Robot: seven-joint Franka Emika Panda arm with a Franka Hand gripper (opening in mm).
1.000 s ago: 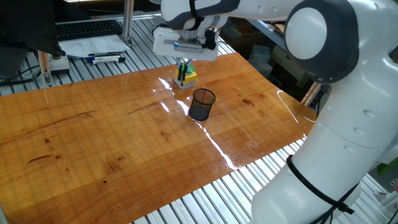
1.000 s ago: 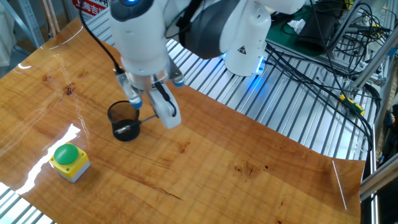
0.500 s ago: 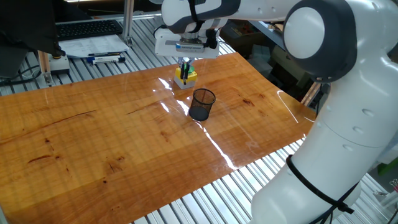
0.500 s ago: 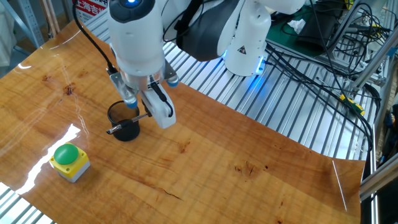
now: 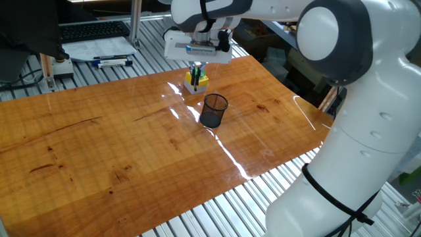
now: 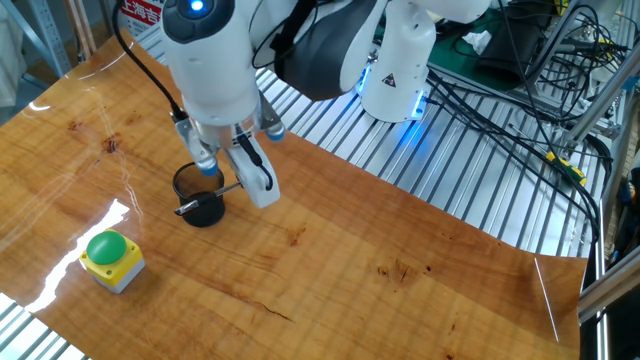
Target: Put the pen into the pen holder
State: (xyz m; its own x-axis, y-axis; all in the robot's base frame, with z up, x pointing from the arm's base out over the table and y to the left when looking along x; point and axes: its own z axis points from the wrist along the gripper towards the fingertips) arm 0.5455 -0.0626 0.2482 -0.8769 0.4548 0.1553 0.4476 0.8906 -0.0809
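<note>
The pen holder, a black wire-mesh cup, stands upright on the wooden table; it also shows in the other fixed view. My gripper hangs above and just behind it, shut on the pen. In the other fixed view the gripper holds the slim dark pen by one end. The pen lies nearly level, just above the cup's rim, its free tip poking past the cup's left side. In one fixed view the pen is only a short dark stub between the fingers.
A yellow box with a green button stands on the table near the cup, behind the gripper in one fixed view. A white-and-blue marker, papers and a keyboard lie beyond the table's far edge. Cables run over the slatted base.
The gripper has moved a little to the left with the pen, whose tip now reaches across the cup's rim. The cup and yellow box have not moved.
</note>
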